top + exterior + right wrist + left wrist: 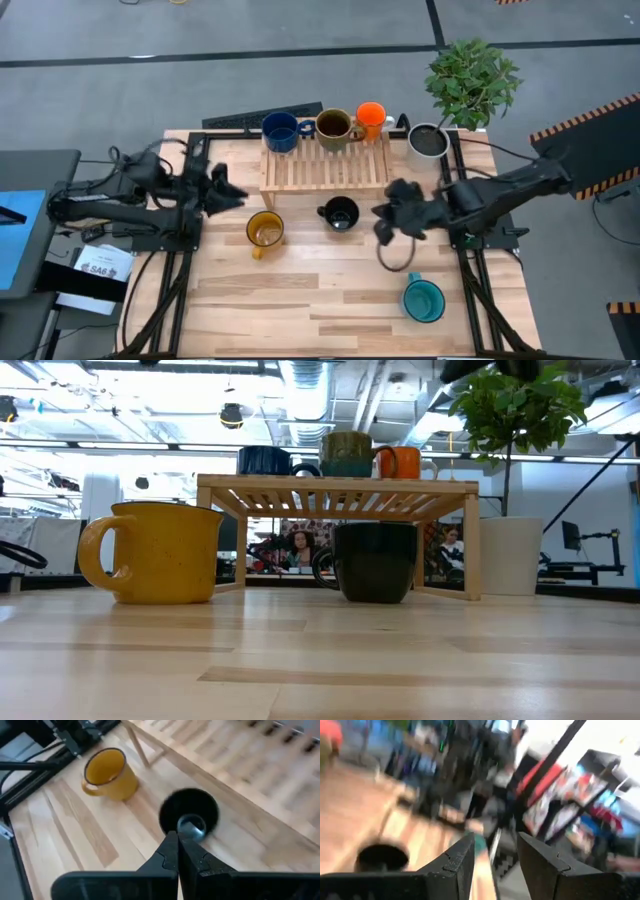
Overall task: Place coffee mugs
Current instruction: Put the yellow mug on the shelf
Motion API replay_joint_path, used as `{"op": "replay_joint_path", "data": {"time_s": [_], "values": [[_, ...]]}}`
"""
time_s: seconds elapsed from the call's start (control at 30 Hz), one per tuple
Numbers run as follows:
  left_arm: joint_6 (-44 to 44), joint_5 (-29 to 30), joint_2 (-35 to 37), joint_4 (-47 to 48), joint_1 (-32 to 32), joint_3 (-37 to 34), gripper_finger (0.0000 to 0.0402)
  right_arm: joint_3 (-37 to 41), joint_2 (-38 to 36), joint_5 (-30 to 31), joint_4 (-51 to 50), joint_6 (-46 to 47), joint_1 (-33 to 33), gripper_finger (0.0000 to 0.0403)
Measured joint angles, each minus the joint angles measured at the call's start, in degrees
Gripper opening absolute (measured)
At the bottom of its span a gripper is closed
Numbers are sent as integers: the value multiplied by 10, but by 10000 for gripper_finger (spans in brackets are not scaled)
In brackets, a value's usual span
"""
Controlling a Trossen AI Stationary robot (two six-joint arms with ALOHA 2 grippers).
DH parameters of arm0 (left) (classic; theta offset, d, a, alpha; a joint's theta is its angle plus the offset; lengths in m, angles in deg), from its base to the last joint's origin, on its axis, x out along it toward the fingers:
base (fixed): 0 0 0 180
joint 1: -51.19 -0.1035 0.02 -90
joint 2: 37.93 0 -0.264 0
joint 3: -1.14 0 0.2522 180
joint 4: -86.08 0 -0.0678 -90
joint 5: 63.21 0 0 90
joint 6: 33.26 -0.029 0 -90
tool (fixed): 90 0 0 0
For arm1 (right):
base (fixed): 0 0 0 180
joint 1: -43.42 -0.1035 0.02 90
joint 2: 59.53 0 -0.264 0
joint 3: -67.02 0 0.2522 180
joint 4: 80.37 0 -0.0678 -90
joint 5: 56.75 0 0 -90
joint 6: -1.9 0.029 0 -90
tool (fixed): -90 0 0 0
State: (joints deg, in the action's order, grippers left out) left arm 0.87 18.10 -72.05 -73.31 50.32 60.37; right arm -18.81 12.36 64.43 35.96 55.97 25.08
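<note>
The right hand [384, 222] hangs above the table [330, 300], just right of the black mug [340, 213], which stands in front of the wooden rack [325, 168]. In the right wrist view the two fingers are pressed together with nothing between them, and the black mug [189, 815] sits just beyond their tips, apart from them. The teal mug [424, 299] stands near the front right of the table, nearer than the right hand and a little to its right.

The left hand [228, 190] is at the left side of the table, beside the rack's left end, with the yellow mug [265, 231] just in front of it and slightly right. In the left wrist view its fingers [457, 870] stand apart, gripping nothing.

Three mugs stand in a row along the far edge of the rack top: the blue mug [280, 131] on the left, the brown mug [334, 126] in the middle and the orange mug [371, 118] on the right. In the low view the yellow mug [160, 551] stands on the table left of the black one [375, 562], both upright.

A potted plant [470, 82] stands at the far right corner. A white label [103, 265] left of the table reads "SA6".
</note>
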Motion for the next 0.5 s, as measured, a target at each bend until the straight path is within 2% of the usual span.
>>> {"op": "replay_joint_path", "data": {"time_s": [0.1, 0.23, 0.4, 0.5], "values": [[20, 35, -13, 85, 44, 0, 132, 14, -26, 26, -32, 48, -24, 18], [76, 114, -41, 211, 116, 0, 132, 40, -45, 51, -33, 90, -40, 22], [221, 248, -95, 381, 183, 0, 132, 57, -42, 52, -28, 104, -40, 27], [289, 284, -133, 436, 194, 0, 132, 61, -37, 52, -27, 105, -40, 21]]}}
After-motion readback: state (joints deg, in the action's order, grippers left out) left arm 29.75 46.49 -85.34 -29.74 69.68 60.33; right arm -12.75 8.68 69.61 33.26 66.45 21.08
